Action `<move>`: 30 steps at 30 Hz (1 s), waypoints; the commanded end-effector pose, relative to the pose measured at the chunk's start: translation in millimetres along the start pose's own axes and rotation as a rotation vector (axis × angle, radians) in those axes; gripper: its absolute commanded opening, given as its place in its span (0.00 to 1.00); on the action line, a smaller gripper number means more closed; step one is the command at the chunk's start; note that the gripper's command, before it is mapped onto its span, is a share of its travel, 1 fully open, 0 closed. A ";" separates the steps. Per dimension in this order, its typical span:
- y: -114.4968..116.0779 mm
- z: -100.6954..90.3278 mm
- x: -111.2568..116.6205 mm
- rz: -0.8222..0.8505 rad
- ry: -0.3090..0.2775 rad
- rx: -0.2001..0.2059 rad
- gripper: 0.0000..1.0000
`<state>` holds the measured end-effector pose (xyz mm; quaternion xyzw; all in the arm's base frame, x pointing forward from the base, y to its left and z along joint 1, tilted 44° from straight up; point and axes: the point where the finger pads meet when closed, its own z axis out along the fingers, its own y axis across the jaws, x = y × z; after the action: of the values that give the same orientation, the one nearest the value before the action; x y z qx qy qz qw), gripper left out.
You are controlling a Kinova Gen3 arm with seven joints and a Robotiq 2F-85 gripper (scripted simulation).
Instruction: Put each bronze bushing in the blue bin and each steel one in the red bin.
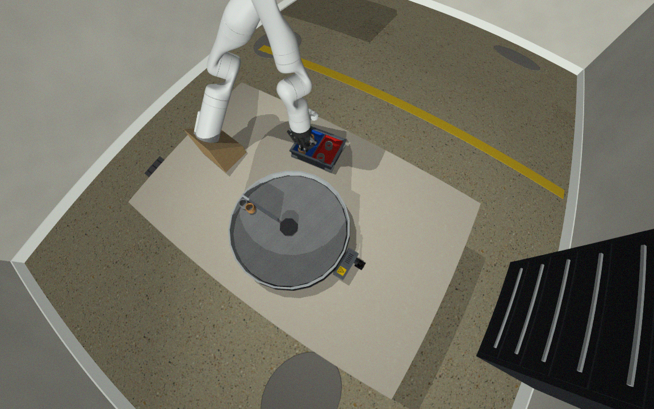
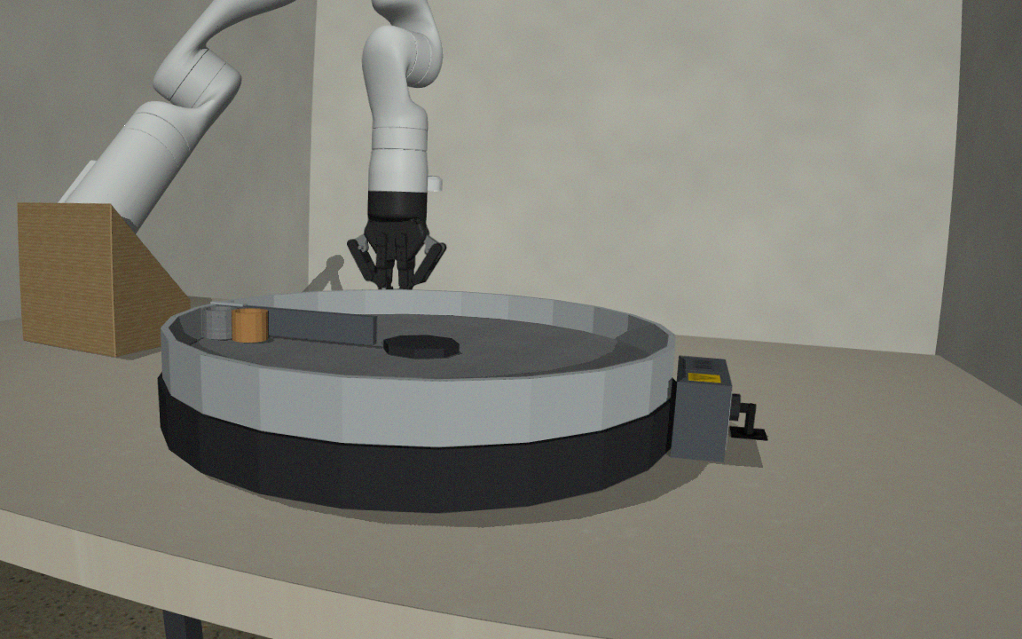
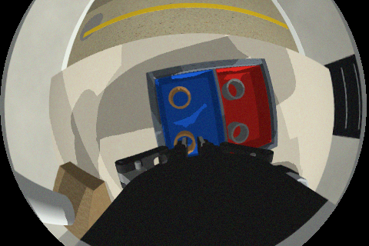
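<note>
My gripper [image 1: 306,146] [image 2: 396,286] [image 3: 192,143] points down over the blue bin [image 3: 201,90], its fingers narrowly open with nothing between them. One bronze bushing [image 3: 175,141] lies in that bin, just below the left finger in the wrist view and partly hidden by it. Another bronze bushing [image 3: 170,98] lies farther up in the same bin. Two steel bushings [image 3: 241,89] [image 3: 245,132] lie in the red bin [image 3: 251,111]. On the turntable [image 1: 298,269] [image 2: 451,405], a bronze bushing [image 2: 250,326] and a steel bushing [image 2: 216,323] stand side by side near the rim.
A straight grey bar [image 2: 324,327] crosses the turntable from rim to hub [image 1: 288,226] [image 2: 420,346], beside the bushings. A grey motor box [image 1: 346,264] [image 2: 701,413] sits at its side. The wooden arm base [image 1: 225,152] [image 2: 70,278] stands left of the bins.
</note>
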<state>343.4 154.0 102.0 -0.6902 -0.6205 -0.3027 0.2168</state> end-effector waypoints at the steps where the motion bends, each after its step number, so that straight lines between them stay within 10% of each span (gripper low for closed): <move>1: 0.4 -1.4 -0.2 0.000 0.000 -0.001 0.16; 30: 0.4 -9.3 -0.2 0.000 -0.001 -0.001 0.16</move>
<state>341.4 149.3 108.0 -0.6895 -0.6210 -0.3024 0.2181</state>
